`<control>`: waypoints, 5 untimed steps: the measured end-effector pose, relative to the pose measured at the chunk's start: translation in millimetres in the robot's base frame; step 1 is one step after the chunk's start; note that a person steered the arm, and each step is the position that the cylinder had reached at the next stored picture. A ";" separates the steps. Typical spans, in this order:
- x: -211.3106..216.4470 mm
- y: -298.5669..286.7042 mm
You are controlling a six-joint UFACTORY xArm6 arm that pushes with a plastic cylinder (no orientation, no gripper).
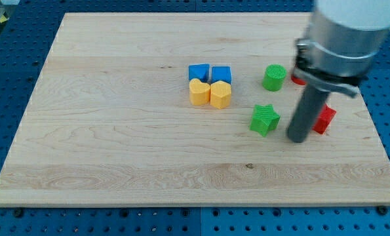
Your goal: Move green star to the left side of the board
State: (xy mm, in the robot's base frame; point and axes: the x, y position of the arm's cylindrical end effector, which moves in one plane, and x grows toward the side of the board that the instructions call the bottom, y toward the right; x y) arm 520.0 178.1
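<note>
The green star [265, 119] lies on the wooden board [116, 131], right of the middle. My tip [297, 139] rests on the board just to the star's right and slightly lower, with a small gap between them. The rod rises from it to the grey arm at the view's top right.
A green cylinder [274, 77] stands above the star. Two blue blocks [198, 72] [221, 74] sit over a yellow heart [198, 93] and a yellow hexagon-like block [220, 94] at the centre. A red block [324, 119] lies right of the rod; another red block [298, 78] is partly hidden behind it.
</note>
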 end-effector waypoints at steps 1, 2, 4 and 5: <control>-14.1 19.7; -19.9 -0.1; -19.9 -6.0; -8.3 -17.4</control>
State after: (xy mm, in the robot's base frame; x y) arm 511.6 160.7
